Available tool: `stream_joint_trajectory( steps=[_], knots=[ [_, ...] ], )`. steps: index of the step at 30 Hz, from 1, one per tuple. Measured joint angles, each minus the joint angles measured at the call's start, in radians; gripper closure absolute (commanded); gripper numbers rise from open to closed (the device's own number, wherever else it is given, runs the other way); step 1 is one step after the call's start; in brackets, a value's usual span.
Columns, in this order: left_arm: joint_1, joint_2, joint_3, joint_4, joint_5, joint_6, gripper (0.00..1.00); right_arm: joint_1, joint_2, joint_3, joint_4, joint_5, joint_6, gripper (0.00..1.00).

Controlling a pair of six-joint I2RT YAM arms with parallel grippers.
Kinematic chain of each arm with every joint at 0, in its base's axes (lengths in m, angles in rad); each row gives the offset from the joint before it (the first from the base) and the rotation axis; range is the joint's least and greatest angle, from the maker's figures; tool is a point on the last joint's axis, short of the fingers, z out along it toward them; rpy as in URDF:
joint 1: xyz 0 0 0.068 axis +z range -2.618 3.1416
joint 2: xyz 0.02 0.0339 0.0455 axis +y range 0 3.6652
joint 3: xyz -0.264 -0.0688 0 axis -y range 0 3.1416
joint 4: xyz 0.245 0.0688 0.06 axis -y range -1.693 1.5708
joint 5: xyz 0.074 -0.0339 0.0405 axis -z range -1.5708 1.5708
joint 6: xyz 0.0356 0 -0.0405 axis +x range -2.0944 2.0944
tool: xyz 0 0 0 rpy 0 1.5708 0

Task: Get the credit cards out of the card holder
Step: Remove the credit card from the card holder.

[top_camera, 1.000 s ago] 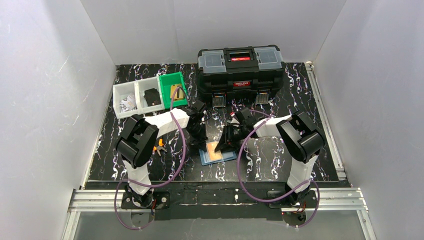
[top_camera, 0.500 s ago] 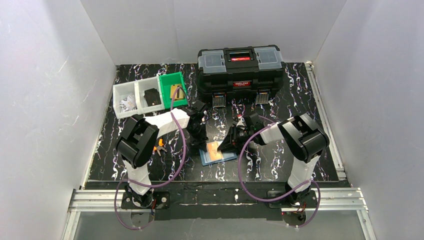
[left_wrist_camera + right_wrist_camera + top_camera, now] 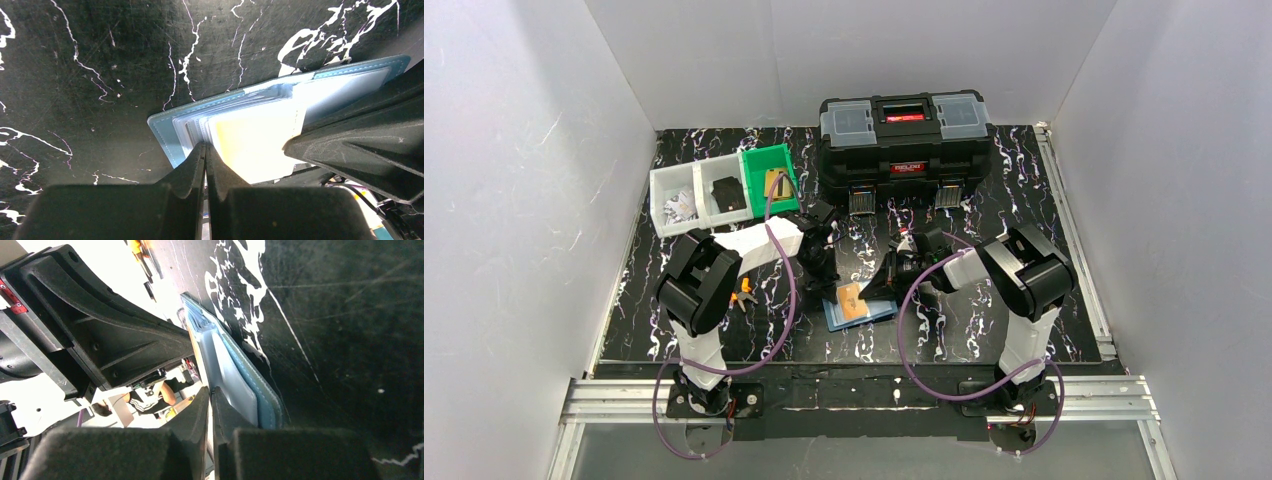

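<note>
Counted on marbled black table (image 3: 984, 310): one card holder (image 3: 838, 318), stitched teal-blue, splayed flat; one smooth orange-tan card (image 3: 854, 300) atop its clear sleeves. Pressed together, touching its left rim: left gripper (image 3: 205, 147). Nearly closed at the orange-tan card's right edge: right gripper (image 3: 210, 392); cannot tell whether pinching anything.

Teal-blue card holder (image 3: 876, 312) shows a seemingly orange-tan card (image 3: 853, 300) on the black, white-veined table (image 3: 1024, 180).

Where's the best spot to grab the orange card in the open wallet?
Probably its right edge, coming in low from the right: the orange card lies flat in the wallet, and the left tool presses the left side.
</note>
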Motion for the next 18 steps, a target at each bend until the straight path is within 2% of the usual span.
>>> stream_joint_trajectory(
  steps=[9, 18],
  knots=[
    [0.009, 0.008, 0.002, -0.003, 0.01, 0.0, 1.0, -0.007, -0.005, -0.013, -0.003, 0.023, -0.031, 0.97],
    [0.029, 0.015, 0.001, -0.003, 0.044, 0.002, 1.0, -0.032, -0.084, -0.013, -0.167, 0.101, -0.112, 0.97]
  ],
)
